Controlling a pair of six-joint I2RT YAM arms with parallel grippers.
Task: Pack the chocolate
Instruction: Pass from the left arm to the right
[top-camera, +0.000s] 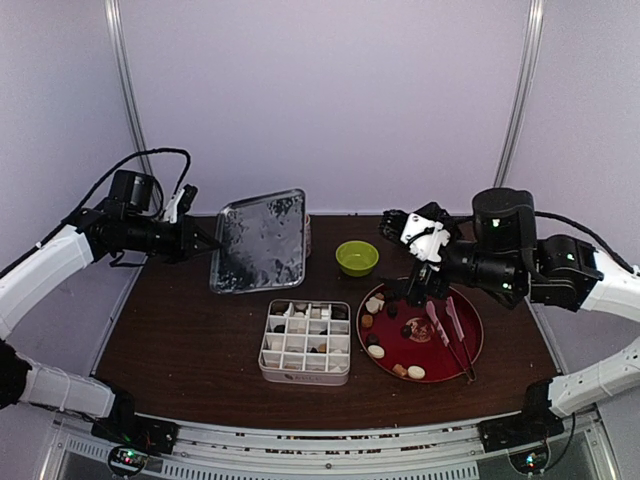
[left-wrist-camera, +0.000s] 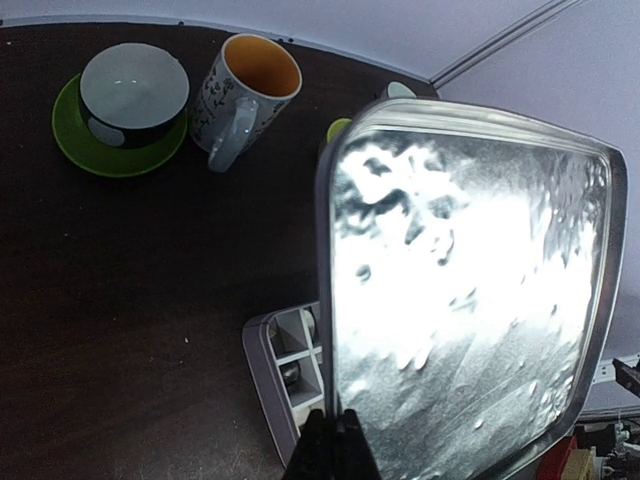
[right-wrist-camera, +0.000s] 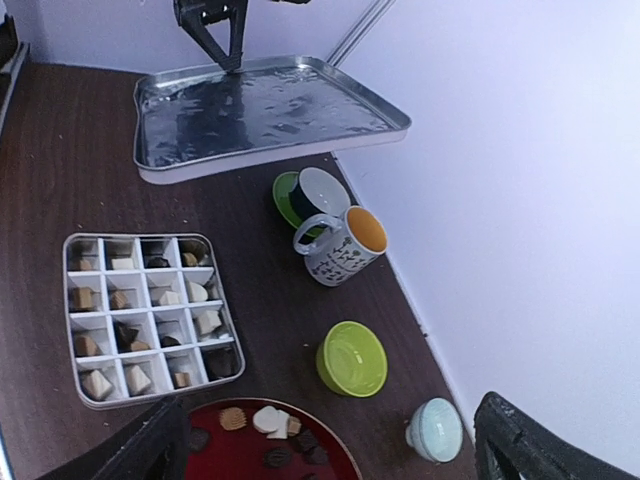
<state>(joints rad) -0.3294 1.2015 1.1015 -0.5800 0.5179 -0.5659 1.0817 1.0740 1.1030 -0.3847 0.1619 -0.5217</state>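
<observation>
At ten o'clock from the divided tin (top-camera: 305, 376), the left gripper (top-camera: 207, 243) clamps the metal lid (top-camera: 260, 240) aside, likely to leave compartments free. Some chocolate (top-camera: 376, 351) fills the tin, more lies on the red plate (top-camera: 476, 340) at three o'clock, under the right gripper (top-camera: 420, 292), fingers wide apart.
</observation>
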